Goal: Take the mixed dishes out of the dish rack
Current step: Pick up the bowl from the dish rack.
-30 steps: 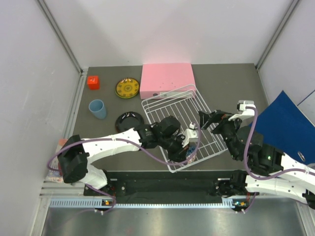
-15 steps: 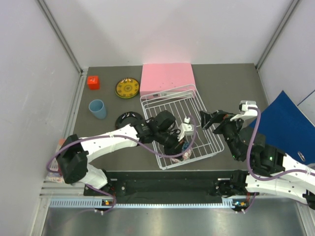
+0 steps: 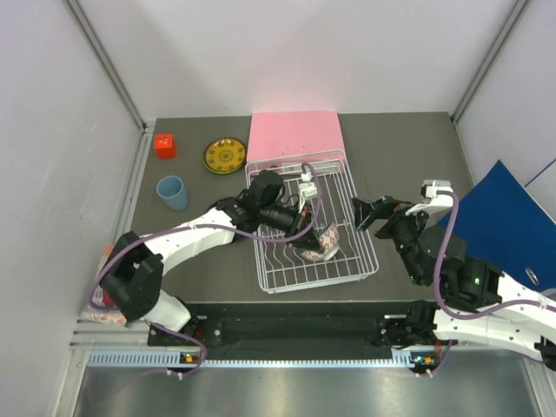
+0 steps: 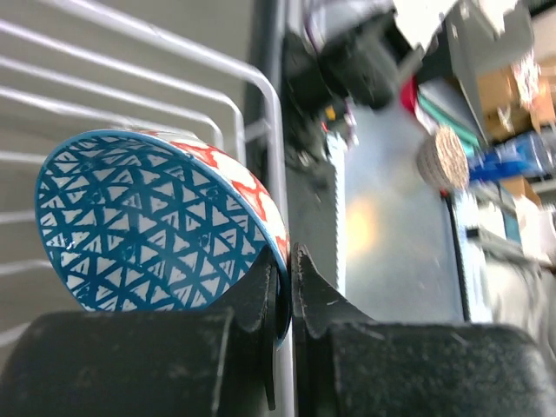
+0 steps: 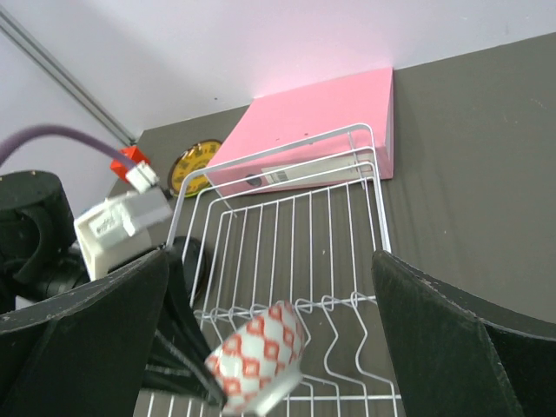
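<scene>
My left gripper (image 3: 310,247) (image 4: 287,265) is shut on the rim of the small patterned bowl (image 3: 326,240) (image 4: 139,226), red-white outside and blue inside, and holds it tilted over the white wire dish rack (image 3: 320,281) (image 4: 269,113). The bowl (image 5: 261,356) also shows in the right wrist view above the rack (image 5: 380,200). My right gripper (image 3: 369,214) (image 5: 269,261) is open and empty beside the rack's right edge. The light blue cup (image 3: 172,192) and the yellow-amber plate (image 3: 225,155) stand on the table to the left. The black-and-red plate is mostly hidden under my left arm. The lime green plate is out of view.
A flat pink box (image 3: 294,135) (image 5: 321,130) lies behind the rack, touching its far edge. A small red cube (image 3: 164,145) sits at the far left. A blue folder (image 3: 504,217) leans at the right. White walls close in the table.
My left gripper has moved back and leftward with the bowl. The rack has swung and slid left with it. My right gripper has barely moved.
</scene>
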